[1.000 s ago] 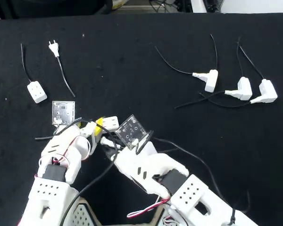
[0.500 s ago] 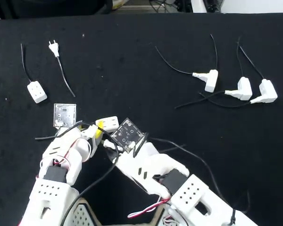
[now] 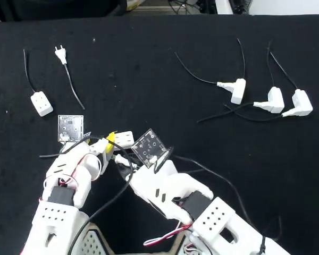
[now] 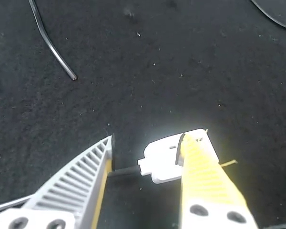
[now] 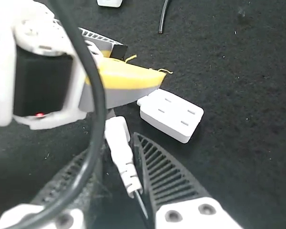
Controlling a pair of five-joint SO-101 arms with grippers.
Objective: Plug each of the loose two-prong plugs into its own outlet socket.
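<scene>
One plug [image 5: 121, 152] is clamped in the right gripper [image 5: 115, 145] at the lower centre of the high view, just beside the socket [image 4: 164, 160], probably for lining up. The left gripper [image 4: 146, 138] stands spread, its yellow finger [image 4: 205, 186] touching the socket, seemingly to steady it.

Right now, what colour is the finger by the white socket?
Yellow finger, clearest in left wrist view.
</scene>
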